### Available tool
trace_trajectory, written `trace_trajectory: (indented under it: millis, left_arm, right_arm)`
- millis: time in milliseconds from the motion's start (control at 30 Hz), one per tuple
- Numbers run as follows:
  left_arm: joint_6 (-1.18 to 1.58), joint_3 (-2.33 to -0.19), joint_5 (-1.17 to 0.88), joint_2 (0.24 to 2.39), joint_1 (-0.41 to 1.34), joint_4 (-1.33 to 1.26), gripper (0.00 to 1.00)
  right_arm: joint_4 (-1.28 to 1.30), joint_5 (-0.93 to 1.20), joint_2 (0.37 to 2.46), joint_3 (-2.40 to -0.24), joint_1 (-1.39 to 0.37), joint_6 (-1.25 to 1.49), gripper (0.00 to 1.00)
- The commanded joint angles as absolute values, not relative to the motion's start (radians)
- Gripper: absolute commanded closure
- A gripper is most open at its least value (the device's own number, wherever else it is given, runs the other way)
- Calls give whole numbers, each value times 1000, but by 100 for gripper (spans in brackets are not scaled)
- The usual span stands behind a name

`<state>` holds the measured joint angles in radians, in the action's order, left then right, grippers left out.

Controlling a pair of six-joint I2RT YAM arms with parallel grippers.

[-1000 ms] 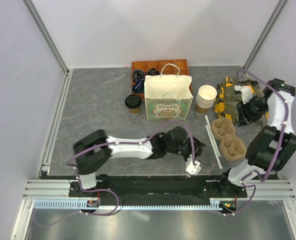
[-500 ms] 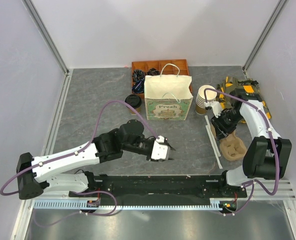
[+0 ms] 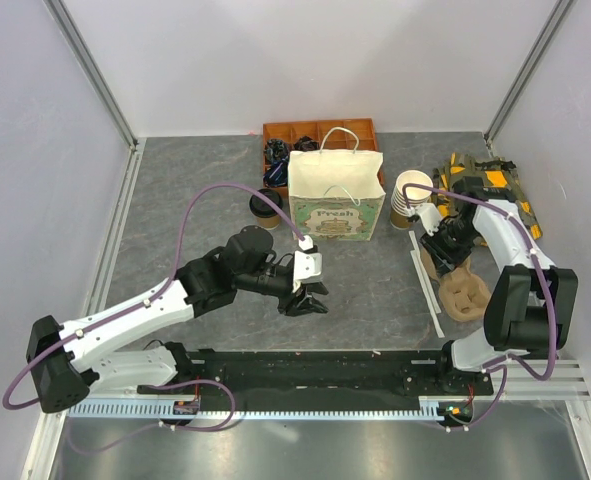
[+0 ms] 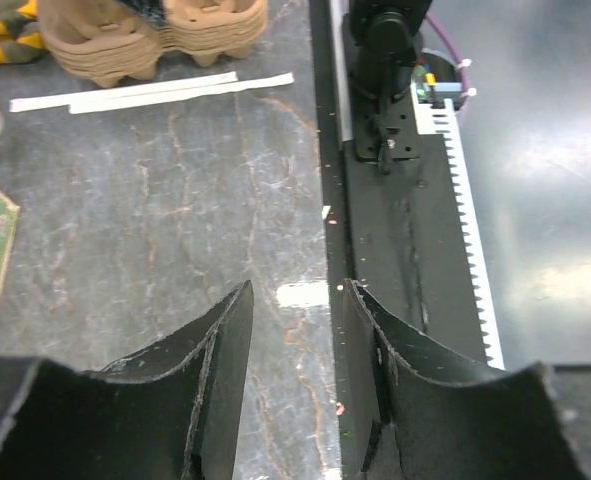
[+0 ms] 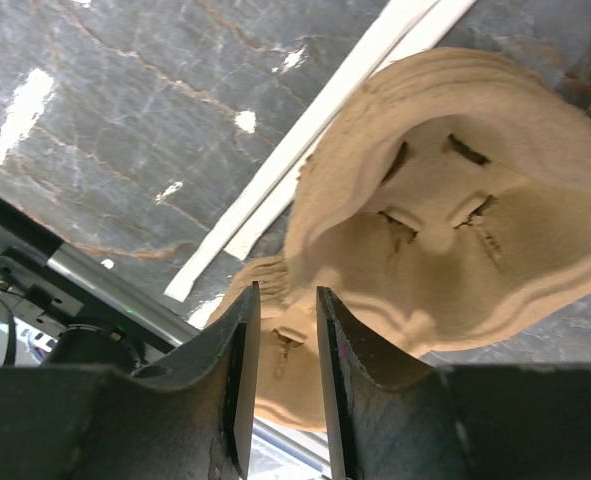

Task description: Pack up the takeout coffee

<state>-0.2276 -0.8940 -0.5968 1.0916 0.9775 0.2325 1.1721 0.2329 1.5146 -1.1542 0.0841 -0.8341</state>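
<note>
coffee: tan paper cup, round black lid | tray: moulded pulp

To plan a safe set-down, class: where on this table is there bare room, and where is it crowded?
Widest bare patch: the table, its left part, between the side rail and the takeout coffee. A smaller one lies before the paper bag, between the left gripper and the white strips. Crowded: the right side, around cup stack and pulp tray.

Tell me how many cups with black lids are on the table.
1: the takeout coffee stands just left of the paper bag. Others could be hidden inside the bag.
</note>
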Motion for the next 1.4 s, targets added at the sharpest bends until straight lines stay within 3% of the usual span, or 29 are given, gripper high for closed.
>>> trace_trajectory:
  millis: [0,567,700,833,1000,1133,1233,1367]
  left_arm:
    - [-184,-920,-646,1100,979,226,51]
    - [-202,-934,-643,1126,976,222,50]
    - [-216,-943,-641,1131,970,225,50]
    - [-221,-950,-643,1137,966,227,50]
    - [-218,-954,-643,1140,962,227,50]
    - [-218,-951,-647,1138,960,230,50]
    - [-219,-953,-650,1140,957,230,49]
    - [-221,-954,-652,1143,953,230,49]
  right_arm:
    - [1152,207,1537,-1200,80,-853,65]
    - [1147,210,1577,-1186,80,-874,69]
    - [1146,207,1572,-1187,80,-874,81]
    - [1154,207,1568,-1193,80,-877,85]
    - [1152,210,1572,-1183,80,-877,74]
    - [1143,206,1572,-1174,80,-877,72]
    - [1143,207,1571,-1177,80,-877,78]
    - [1141,199,1575,-1175,80,-877,73]
